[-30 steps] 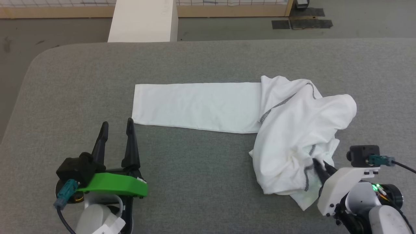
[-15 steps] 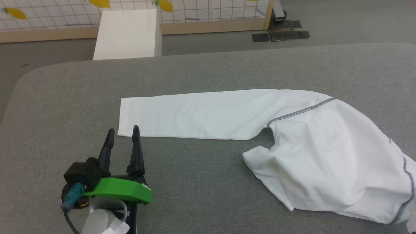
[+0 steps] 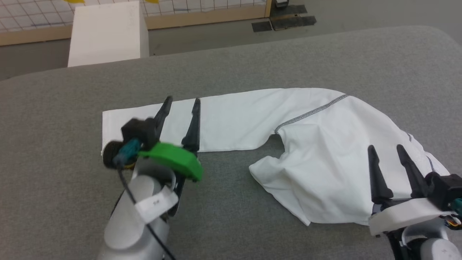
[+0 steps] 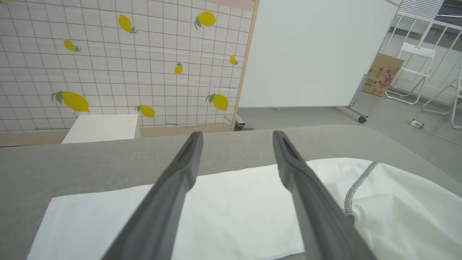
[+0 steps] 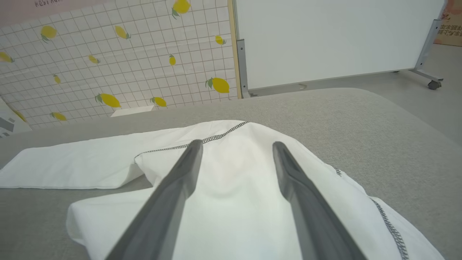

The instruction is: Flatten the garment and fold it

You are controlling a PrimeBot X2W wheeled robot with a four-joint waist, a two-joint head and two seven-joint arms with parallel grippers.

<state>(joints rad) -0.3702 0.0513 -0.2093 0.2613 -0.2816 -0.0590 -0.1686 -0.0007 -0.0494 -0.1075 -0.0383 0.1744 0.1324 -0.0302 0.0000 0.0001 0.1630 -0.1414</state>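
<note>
Head view: the garment point(image 3: 325, 151), a thin white shirt, lies spread on a grey table point(image 3: 252, 65) whose top looks felt-like and whose corner is rounded. The left gripper point(image 3: 182, 98) has its two long, dark, tapering fingers well apart with nothing between them. They reach across the shirt's long sleeve point(image 3: 231, 119), which lies flat and smooth as a narrow strip under and to either side of the fingers, its squared cuff end off to their left. The tips are well above the cloth, not touching it.

The right gripper point(image 3: 384, 147) is also spread wide and holds nothing. Its fingers sit over the body of the shirt, which is rumpled into soft folds beneath them and to their left. A dark grey zigzag seam point(image 3: 310, 113) runs in a slanting line ahead of these fingertips and to their left, from the armpit notch up over the shoulder. A second stitched line shows just to the right of the right finger.

A rigid white box point(image 3: 106, 34) with flat faces stands beyond the table's far edge, ahead of the left gripper and to its left.
</note>
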